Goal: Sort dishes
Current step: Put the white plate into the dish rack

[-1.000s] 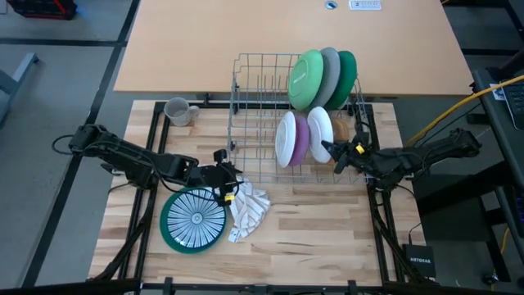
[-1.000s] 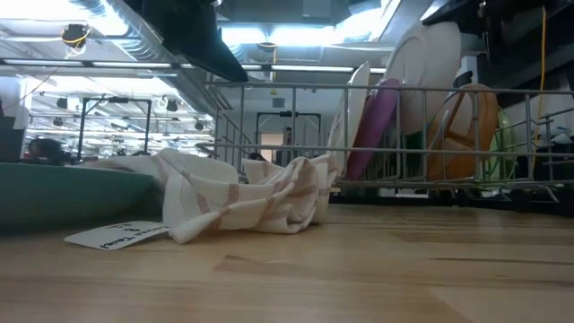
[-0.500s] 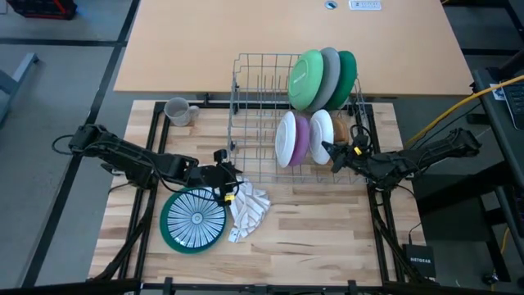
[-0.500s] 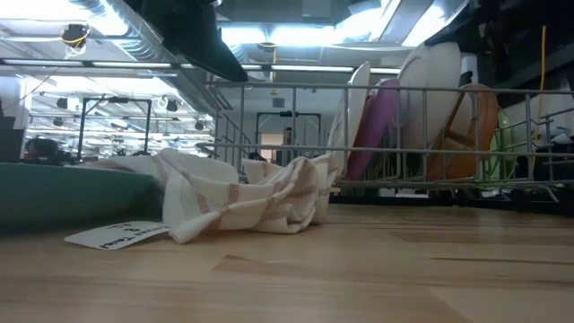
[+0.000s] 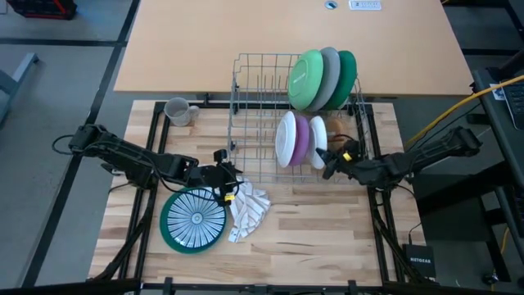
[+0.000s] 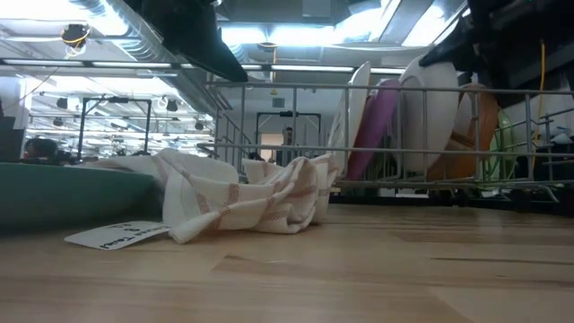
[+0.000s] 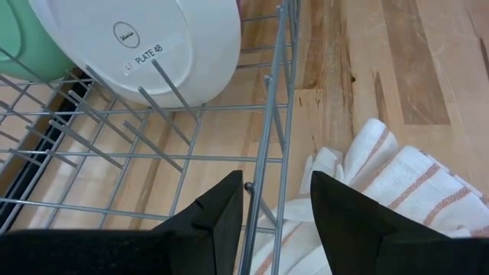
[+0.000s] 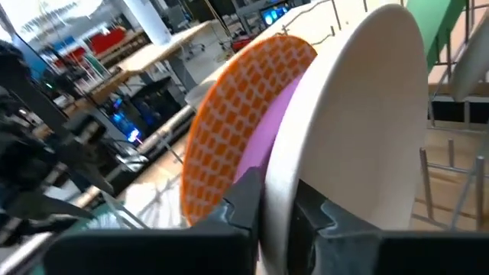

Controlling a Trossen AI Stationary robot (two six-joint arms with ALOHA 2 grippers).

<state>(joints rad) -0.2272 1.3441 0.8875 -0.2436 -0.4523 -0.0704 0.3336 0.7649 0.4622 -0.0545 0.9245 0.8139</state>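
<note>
A small white plate [image 5: 318, 147] stands on edge in the grey wire rack [image 5: 254, 106], beside a purple plate [image 5: 301, 139] and another white plate [image 5: 285, 138]. My right gripper [image 5: 327, 161] is shut on it from the rack's right side. Large green [image 5: 307, 79], grey and teal plates stand at the rack's far right. A brown bowl [image 6: 480, 126] shows behind the held plate. My left gripper [image 7: 275, 198] hovers open over the rack's near left rim and the striped cloth [image 5: 250, 209]. A teal plate [image 5: 195, 220] lies flat on the table, and a grey mug [image 5: 178, 111] stands at the far left. My right gripper pinches the white plate's rim [image 8: 284, 172] between its two fingers [image 8: 244, 202], on the plate's upper right side. The fingers come nearly level from the table's right. The plate stands upright on edge, its lower part down among the rack's wires next to the purple plate.
The rack's left half holds no dishes and only bare prongs [image 7: 114, 137]. The cloth lies crumpled against the rack's near left corner. Bare wood [image 5: 327, 229] lies at the near right of the table. A yellow cable [image 5: 458, 106] runs behind my right arm.
My right gripper has sunk and drawn toward the table's near edge with the small white plate. The plate has gone down into the rack beside the purple plate and now stands edge-on to the high view.
</note>
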